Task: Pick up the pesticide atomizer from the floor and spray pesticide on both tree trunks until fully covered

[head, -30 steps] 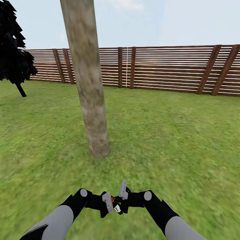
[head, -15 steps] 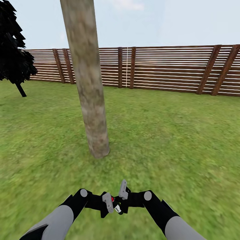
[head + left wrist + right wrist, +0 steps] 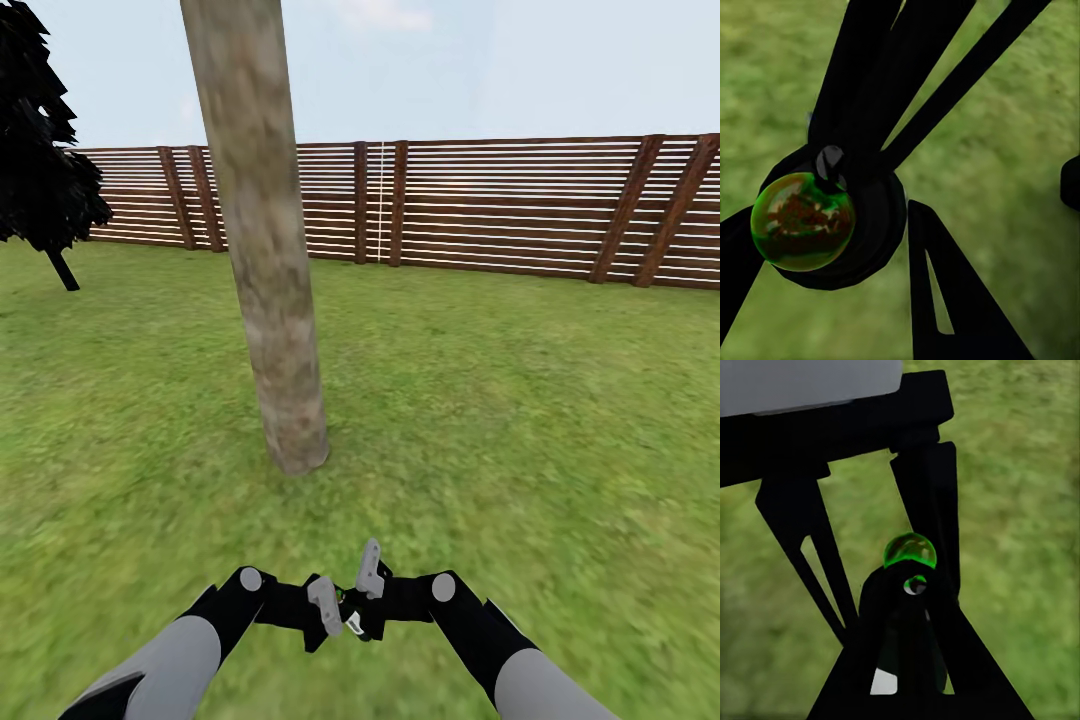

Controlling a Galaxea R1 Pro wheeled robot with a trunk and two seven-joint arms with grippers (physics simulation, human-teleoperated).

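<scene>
While the head view looks down over both arms, the tree trunk rises from the lawn straight ahead and a little to the left, pale and mottled, leaning slightly and running out past the top of the frame. Behind it the slatted wooden fence closes the far edge of the lawn, and a black column-shaped tree stands near the far left corner. Low in this view the left gripper and the right gripper meet almost tip to tip over the near edge of the lawn, well short of the trunk, with the small pesticide atomizer between them.

From the left wrist, a glossy green-and-brown ball sits on the dark round body of the atomizer above blurred grass, with black fingers crossing around it; whether this claw is pinching or spread cannot be told.

From the right wrist, the two black fingers reach up to the atomizer by its green ball but do not hold it.
</scene>
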